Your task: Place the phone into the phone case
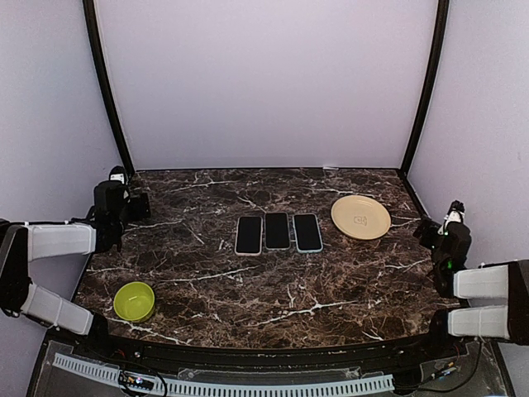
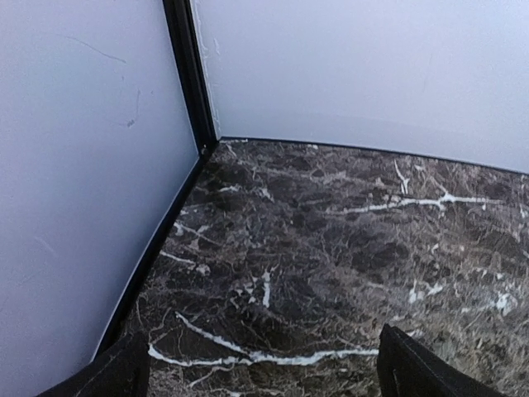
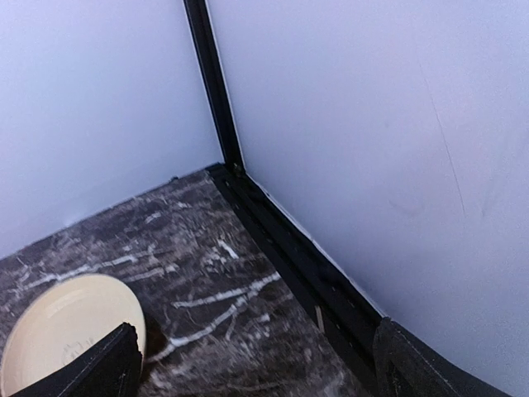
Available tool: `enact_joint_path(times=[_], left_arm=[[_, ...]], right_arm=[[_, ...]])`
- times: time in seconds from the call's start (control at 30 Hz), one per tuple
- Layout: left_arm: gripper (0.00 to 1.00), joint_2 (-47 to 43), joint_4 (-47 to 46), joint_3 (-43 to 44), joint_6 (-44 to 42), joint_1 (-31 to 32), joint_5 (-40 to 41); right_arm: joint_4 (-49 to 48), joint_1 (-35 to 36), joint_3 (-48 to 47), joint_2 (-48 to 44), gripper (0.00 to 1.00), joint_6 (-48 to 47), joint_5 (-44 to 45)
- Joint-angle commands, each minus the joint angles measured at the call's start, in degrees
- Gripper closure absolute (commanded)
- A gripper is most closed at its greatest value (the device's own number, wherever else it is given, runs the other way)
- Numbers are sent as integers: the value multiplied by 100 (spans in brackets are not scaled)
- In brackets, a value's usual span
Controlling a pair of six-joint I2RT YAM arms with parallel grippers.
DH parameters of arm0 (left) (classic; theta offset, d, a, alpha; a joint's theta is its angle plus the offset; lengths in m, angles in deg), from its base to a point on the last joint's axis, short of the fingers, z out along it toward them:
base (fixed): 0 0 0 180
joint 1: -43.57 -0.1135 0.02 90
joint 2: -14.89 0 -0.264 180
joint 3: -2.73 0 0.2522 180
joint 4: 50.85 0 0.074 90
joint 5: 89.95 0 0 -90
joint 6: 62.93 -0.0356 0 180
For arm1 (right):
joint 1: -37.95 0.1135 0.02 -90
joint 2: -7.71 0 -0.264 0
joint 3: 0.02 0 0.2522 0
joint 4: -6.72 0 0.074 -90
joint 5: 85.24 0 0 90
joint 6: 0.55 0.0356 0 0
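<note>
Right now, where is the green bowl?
In the top view, the green bowl sits near the front-left corner of the marble table, on the robot's left, nearer and well left of the row of three phone-shaped items.

Pale-edged slab [image 1: 249, 235], black slab [image 1: 278, 231], teal-edged slab [image 1: 307, 232] lie flat, side by side

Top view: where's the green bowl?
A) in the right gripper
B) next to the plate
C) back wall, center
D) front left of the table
D: the green bowl sits near the front left edge of the table, far from the plate.
</note>
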Motion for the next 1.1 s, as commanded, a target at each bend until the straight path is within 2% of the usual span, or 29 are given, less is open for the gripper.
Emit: enact_joint_path(times=[0.0,0.13,0.23,0.33,0.37,0.43,0.5,0.6,0.67,0.73,0.8,0.93,1.07], left_arm=[[1,77,-1256,-480,-747,2,114],[1,494,-2398,-952,-1051,-13,3],[1,786,-3452,-1363,-1248,-24,-29],[1,1013,-4410,-1767,-1463,-30,-231],[1,1189,-4842,-1918,-1514,-44,-448],[1,1367,-5150,-1964,-1607,-91,-595],[1,1241,-4648,-1859,-1427,-249,-893],[1,1409,-4894,-1959,-1215,-510,-1467],[1,1631,-5297,-1995,-1253,-603,-1702],[1,1532,-4922,-1913,-1170,-650,-1770],[1,1606,-5013,-1902,-1159,-686,-1842],[1,1603,-4944,-1878,-1136,-711,-1893],[1,1597,-4928,-1875,-1133,-712,-1892]], right_arm=[[-2159,-3,336,586,1,-210,427],[-3666,-3,652,1441,1,-454,186],[-4306,-3,613,2149,2,-464,-47],[-5409,-3,577,3088,2,-696,-557],[-5378,-15,583,3036,1,-720,-695],[-4428,-16,386,2723,1,-677,-656],[-4079,-16,100,2763,2,-691,-689],[-3355,-20,-245,2716,2,-807,-954],[-3252,-16,-343,2756,1,-765,-880],[-3264,-12,-348,2764,1,-771,-881],[-3139,-12,-410,2761,2,-815,-987],[-2767,-12,-640,2784,2,-1110,-1747],[-2734,-7,-658,2789,2,-1135,-1788]])
